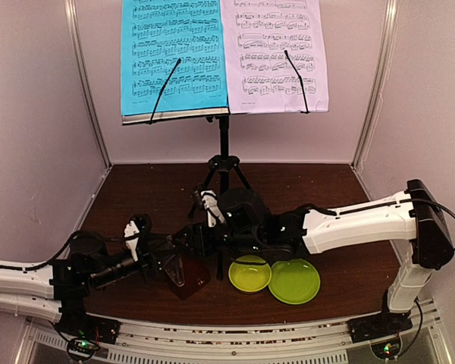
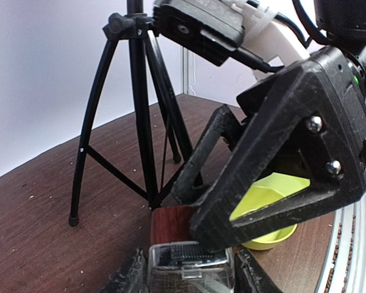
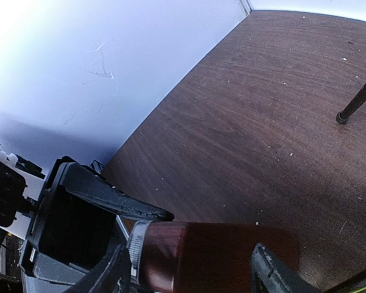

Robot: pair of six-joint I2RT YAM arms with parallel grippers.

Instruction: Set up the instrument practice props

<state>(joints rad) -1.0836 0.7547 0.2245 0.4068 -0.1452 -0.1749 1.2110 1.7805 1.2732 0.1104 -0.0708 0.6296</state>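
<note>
Black music stand on tripod legs (image 1: 224, 148) upright at the back middle of the dark brown wooden bench (image 1: 152, 193), feet on the wood. On its ledge, side by side with inner edges meeting: cyan sheet of printed music (image 1: 174, 53) on the left, pale lilac sheet of printed music (image 1: 277, 53) on the right, each pinned under a thin black wire arm.

Well in front of the tripod, left of centre and near the front edge of the bench: small brown pyramid metronome (image 1: 189, 277), caught between the two arms. Left tool (image 2: 190, 272) about half closed on it, one finger tight against each side of the clear-fronted end in the left wrist view. Right tool (image 3: 192, 268) stretched across from the right and straddling the wooden body from the other end, fingers apart, one on either flank. Impossible to tell whether pressing the wood or merely beside it. In the left wrist view, most of the metronome hidden behind the black frame of the right tool. Unclear, too, whether resting on the bench or held just off it.

Just right of the metronome, a lime-green bowl (image 1: 249, 274). Next to that, rims meeting, a flat lime-green plate (image 1: 296, 283). Both down on the bench under the right arm, apart from either tool.
</note>
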